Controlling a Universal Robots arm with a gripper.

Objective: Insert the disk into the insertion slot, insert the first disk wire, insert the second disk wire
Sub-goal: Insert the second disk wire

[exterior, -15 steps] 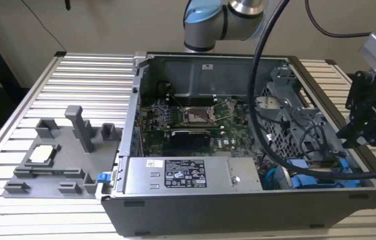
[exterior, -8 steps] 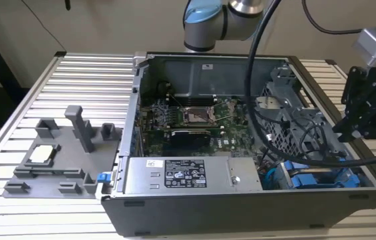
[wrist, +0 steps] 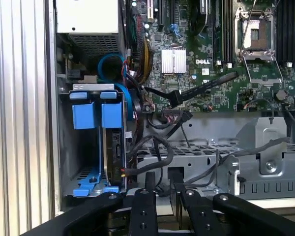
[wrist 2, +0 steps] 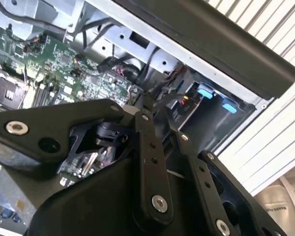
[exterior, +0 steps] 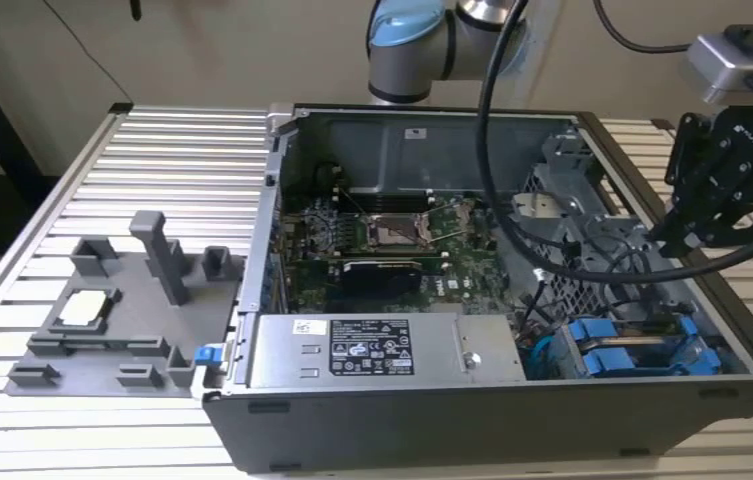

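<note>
Well, in the exterior view the open computer case (exterior: pixel 483 425) lies on the slatted table (exterior: pixel 149 150), taking up the middle and right of the frame. The gripper (exterior: pixel 699 232) hangs at the upper right of the frame, above the case's wall on the exterior view's right. It is partly open and holds nothing. In the lower right corner of the case I see the blue carrier fronts (exterior: pixel 610 348), just right of the labelled power supply (exterior: pixel 363 350). The motherboard (exterior: pixel 390 235) sits mid-frame. A grey fixture block (exterior: pixel 109 300) lies on the table at the left, right beside the case.

In the first wrist view the disk (wrist: pixel 114 152) stands on edge inside the insertion slot (wrist: pixel 93 87), just beside a second carrier (wrist: pixel 83 115). A thin wire reaches the disk's end, though I cannot tell whether it is plugged in. A black connector (wrist: pixel 176 98) on its lead lies across the motherboard, apart from the disk. The gripper's black links fill the foreground, near the perforated grey bracket (wrist: pixel 187 151).

In the second wrist view the gripper's links cross the foreground. Beyond them the blue carrier fronts show in the case's corner, under its dark rim (wrist 2: pixel 211 44).
</note>
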